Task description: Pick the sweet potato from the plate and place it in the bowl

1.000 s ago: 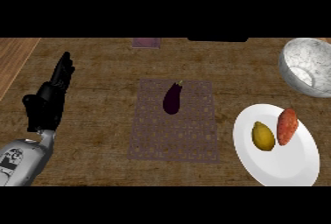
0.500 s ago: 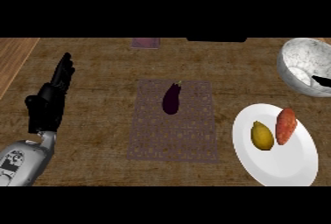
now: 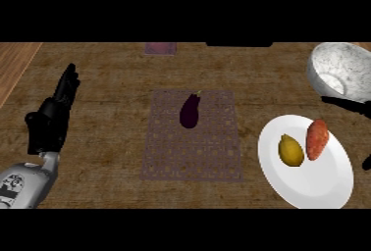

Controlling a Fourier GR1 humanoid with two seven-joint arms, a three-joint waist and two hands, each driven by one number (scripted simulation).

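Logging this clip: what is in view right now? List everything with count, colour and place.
sweet potato: one, orange-red, on the plate's upper right
yellow fruit: one, yellow, on the plate, left of the sweet potato
plate: one, white, counter's right
bowl: one, white speckled, upper right
eggplant: one, dark purple, on the mat's upper part
mat: one, grey-brown, centre
counter: one, brown
left hand: one, black, left side, open, resting
right hand: one, black, partly showing at right edge, between bowl and plate

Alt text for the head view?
Sweet potato and a yellow fruit lie on a plate at right, bowl beyond; part of the right hand shows between them. Eggplant on a central mat; left hand rests at left.
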